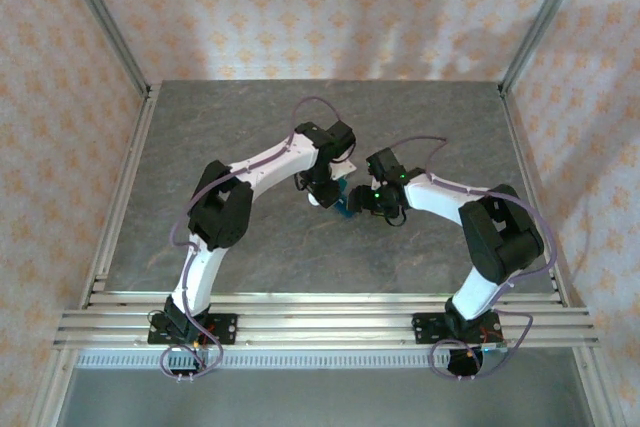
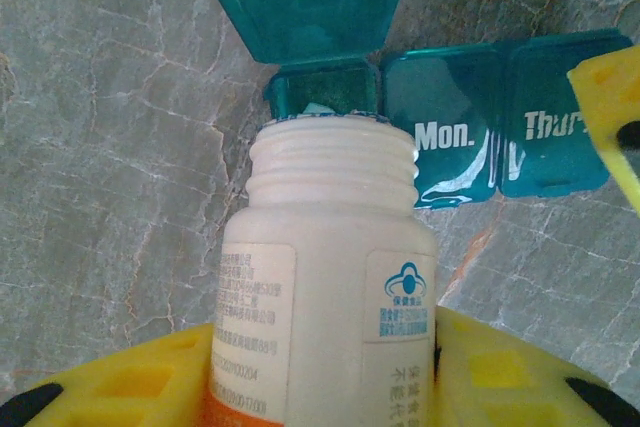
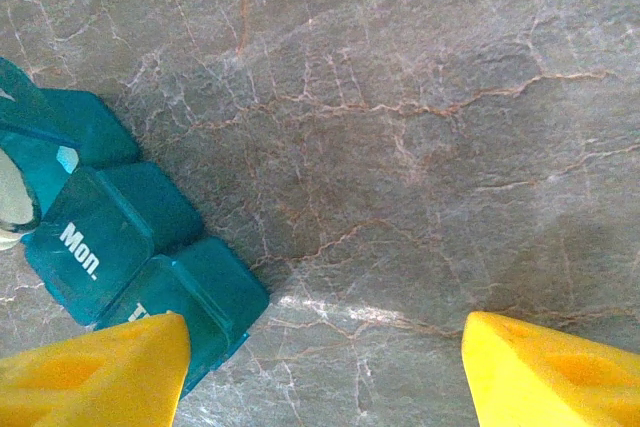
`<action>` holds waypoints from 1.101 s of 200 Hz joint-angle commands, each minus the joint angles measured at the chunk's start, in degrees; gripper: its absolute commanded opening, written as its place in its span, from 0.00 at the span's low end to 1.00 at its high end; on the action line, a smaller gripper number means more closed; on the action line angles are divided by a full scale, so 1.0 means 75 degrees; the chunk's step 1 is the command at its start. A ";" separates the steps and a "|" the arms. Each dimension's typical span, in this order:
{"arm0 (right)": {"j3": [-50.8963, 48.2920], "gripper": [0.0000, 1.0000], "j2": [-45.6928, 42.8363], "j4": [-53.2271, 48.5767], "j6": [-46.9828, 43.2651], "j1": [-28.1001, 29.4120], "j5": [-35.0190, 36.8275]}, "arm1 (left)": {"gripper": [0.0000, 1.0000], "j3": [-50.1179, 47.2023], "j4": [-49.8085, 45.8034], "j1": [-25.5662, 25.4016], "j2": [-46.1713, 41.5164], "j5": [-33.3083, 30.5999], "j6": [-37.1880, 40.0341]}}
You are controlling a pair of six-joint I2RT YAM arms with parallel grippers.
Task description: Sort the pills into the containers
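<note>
The pill box (image 2: 455, 127) lies mid-table (image 1: 250, 127), end lid (image 2: 315, 2) raised, the other two lids closed. Your left gripper (image 2: 320, 387) clamps the uncapped white bottle (image 2: 330, 277), mouth at the open compartment. Your right gripper (image 3: 325, 367) stands wide, holding nothing, beside the box. Treat filling as barely begun.

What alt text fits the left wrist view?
The left gripper holds an uncapped white pill bottle, its mouth tipped at the open end compartment of a teal pill box on the grey table. That compartment's lid stands raised; the neighbours, marked Mon. and Thur, are shut.
</note>
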 commanded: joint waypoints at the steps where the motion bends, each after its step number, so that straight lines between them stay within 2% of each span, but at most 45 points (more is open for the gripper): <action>1: 0.0016 0.72 0.0163 -0.0156 -0.0134 0.0051 0.0306 | 0.00 0.0261 -0.0448 -0.0103 0.0173 -0.0427 0.0174; 114: 0.0074 0.72 0.0246 -0.0197 -0.0128 0.0054 0.0294 | 0.00 0.0802 -0.0894 -0.0327 0.0465 -0.0954 0.0247; 220: 0.0086 0.72 0.0260 -0.0220 -0.0144 0.0051 0.0283 | 0.00 0.1181 -0.1208 -0.0377 0.0691 -0.0978 0.0343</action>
